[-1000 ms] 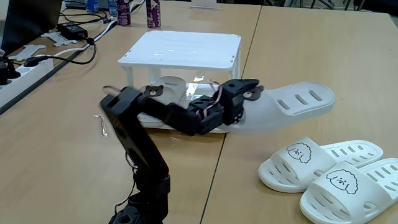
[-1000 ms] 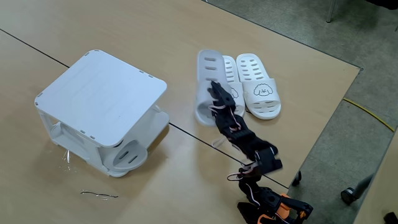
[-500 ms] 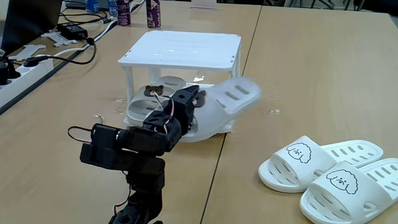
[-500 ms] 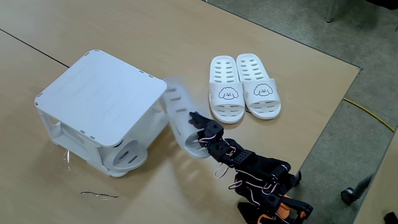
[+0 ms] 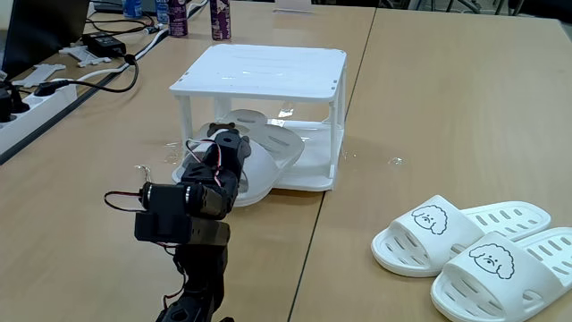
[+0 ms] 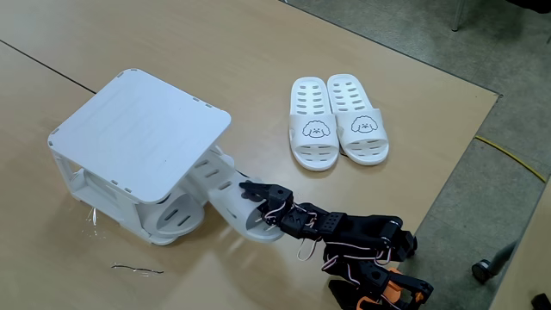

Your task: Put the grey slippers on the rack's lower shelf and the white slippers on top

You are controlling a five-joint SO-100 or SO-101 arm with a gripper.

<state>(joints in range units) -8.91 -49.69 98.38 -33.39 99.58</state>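
The white rack [image 5: 259, 70] [image 6: 138, 129] stands mid-table. One grey slipper [image 5: 239, 119] [image 6: 175, 213] lies on the lower shelf [image 5: 308, 179]. My gripper [image 5: 226, 146] [image 6: 251, 191] is shut on the second grey slipper [image 5: 273, 154] [image 6: 222, 191], which is tilted, with its far end pushed in under the top at the rack's open side and its near end sticking out. The white slippers [image 5: 465, 243] [image 6: 336, 127] sit side by side on the table, away from the rack. The rack's top is bare.
A power strip [image 5: 40, 97], cables and bottles [image 5: 220, 18] crowd the far left in a fixed view. A thin bent wire [image 5: 145, 179] [image 6: 138, 269] lies on the table near the rack. The table edge [image 6: 448, 189] runs close behind the arm base.
The arm swung left and lowered, carrying the grey slipper from beside the white pair to the rack. The slipper's far end now sits inside the lower tier.
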